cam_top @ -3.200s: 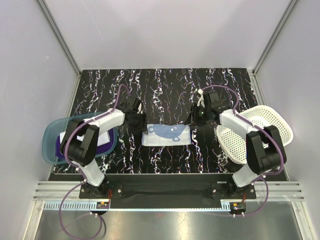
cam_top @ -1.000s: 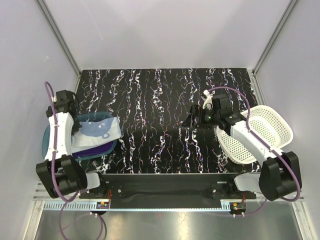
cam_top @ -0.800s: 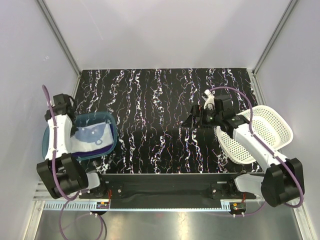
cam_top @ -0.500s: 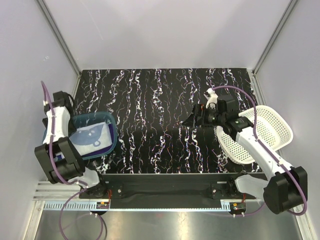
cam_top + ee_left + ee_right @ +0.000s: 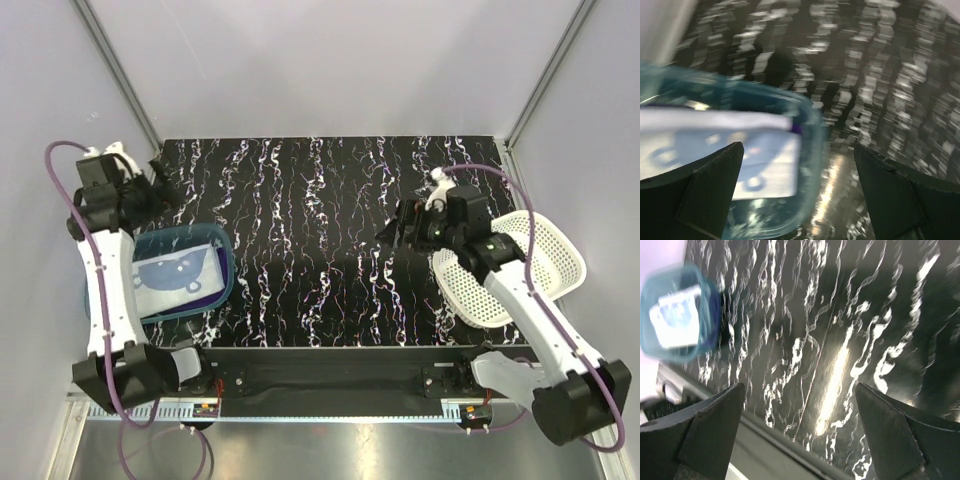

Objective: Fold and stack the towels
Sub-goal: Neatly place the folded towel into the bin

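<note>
A folded light blue towel [image 5: 168, 281] with a darker blue print lies on top inside the teal tub [image 5: 228, 262] at the left. In the left wrist view a sliver of a purple towel [image 5: 796, 128] shows under the light blue towel [image 5: 715, 150]. My left gripper [image 5: 168, 190] hangs open above the table just beyond the tub, with nothing between its fingers [image 5: 690, 195]. My right gripper [image 5: 388, 230] stands open and empty above the table right of centre; its view catches the tub [image 5: 650, 335] and the towel [image 5: 677, 315] far off.
A white perforated basket [image 5: 545, 250] sits at the right edge, beside the right arm. The black marbled table [image 5: 320, 200] lies between the tub and the basket. Grey walls close in the left, right and far sides.
My left gripper opened and let go of the light blue towel, which now lies in the tub, then rose and swung toward the far left. The right arm drew slightly right.
</note>
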